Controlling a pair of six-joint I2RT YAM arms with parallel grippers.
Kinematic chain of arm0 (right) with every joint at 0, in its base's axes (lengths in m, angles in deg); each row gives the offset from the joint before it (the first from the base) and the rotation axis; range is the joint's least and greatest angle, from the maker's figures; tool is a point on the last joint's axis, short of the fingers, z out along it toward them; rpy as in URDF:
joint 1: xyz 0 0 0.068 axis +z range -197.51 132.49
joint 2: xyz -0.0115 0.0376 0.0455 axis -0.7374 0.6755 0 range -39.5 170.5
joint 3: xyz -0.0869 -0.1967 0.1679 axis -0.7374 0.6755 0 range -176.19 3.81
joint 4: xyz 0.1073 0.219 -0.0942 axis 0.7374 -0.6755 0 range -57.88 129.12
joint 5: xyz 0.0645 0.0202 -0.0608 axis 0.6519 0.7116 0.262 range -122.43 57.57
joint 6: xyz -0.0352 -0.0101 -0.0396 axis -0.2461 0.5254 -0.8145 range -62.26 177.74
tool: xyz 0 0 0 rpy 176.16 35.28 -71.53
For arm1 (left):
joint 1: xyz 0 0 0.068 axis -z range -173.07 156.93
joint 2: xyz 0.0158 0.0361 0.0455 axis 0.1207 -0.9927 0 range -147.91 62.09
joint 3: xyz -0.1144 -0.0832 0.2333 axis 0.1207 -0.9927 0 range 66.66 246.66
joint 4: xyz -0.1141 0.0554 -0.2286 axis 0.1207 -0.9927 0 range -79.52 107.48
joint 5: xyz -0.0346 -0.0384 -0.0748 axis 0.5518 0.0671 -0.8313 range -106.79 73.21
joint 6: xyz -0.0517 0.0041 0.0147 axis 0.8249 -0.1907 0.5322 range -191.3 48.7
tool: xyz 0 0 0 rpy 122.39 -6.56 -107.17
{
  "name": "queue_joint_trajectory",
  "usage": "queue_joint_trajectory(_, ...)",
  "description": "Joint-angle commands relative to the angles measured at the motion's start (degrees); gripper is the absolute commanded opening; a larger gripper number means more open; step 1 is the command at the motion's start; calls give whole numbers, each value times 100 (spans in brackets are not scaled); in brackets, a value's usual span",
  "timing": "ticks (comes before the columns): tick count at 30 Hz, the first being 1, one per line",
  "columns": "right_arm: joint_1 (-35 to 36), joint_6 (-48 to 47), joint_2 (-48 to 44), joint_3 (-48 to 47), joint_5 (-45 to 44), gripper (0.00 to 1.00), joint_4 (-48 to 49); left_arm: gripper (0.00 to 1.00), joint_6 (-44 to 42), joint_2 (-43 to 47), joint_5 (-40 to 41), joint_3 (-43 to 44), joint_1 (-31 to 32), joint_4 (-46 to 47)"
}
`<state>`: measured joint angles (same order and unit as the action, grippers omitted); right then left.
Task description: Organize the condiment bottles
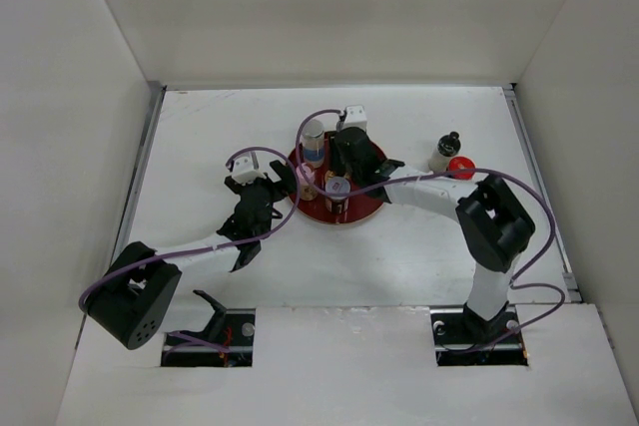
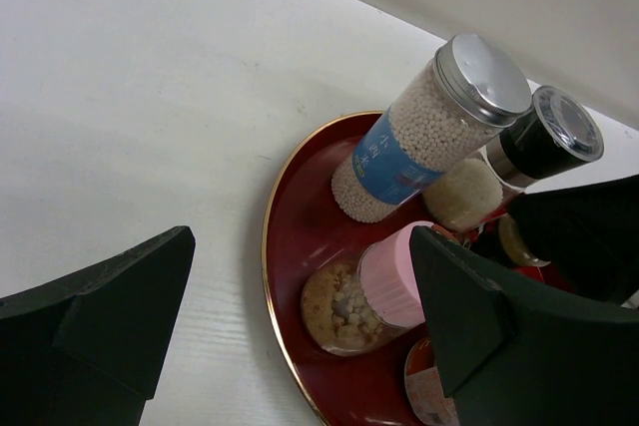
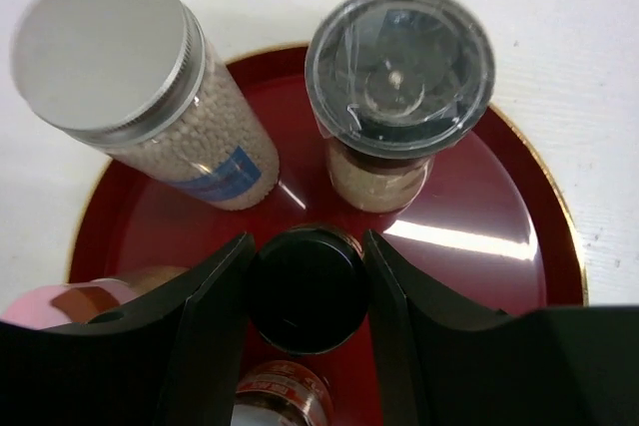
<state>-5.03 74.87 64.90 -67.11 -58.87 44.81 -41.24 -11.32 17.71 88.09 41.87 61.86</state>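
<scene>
Toward the far edge of the bench, about midway between its left and right edges, a round red tray (image 3: 459,226) holds a tight cluster of condiment bottles. We see the right gripper (image 3: 307,246) set down into that cluster. Its jaws are narrowed around a black-capped jar (image 3: 307,291), with a finger pressed to each side of the cap. Just beyond stand a grey-capped jar (image 3: 130,77) of white beads and a grinder (image 3: 394,97) with a clear lid. A pink-capped jar (image 2: 384,281) sits partly hidden behind one finger. The left gripper (image 2: 300,256) hovers at the tray's left rim, jaws spread wide and holding nothing. A dark-topped bottle (image 1: 446,150) and a red-capped bottle (image 1: 460,167) stand off the tray, toward the far right corner.

We judge crowding to be the main hazard: any sideways drift of the right fingers could tip the pink-capped jar or the grinder. The hold is on the cap alone, so the jar may swing or slip. The left gripper, close to the pink cap, could also bump it.
</scene>
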Motion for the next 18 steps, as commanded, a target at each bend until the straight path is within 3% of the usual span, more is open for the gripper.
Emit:
queue_joint_trajectory(1, 80, -78, 133, -274, -11, 43, 371, 90, 52, 90, 39, -60, -9, 290)
queue_joint_trajectory(6, 142, -60, 256, -204, -11, 52, 380, 90, 52, 46, 21, -42, 0, 290)
queue_joint_trajectory(12, 151, -122, -173, -142, -20, 82, 327, 90, 61, 28, 13, -34, -9, 290)
queue_joint_trajectory(18, -68, -96, -1236, 235, 24, 90, 266, 90, 61, 63, 21, -42, -9, 290)
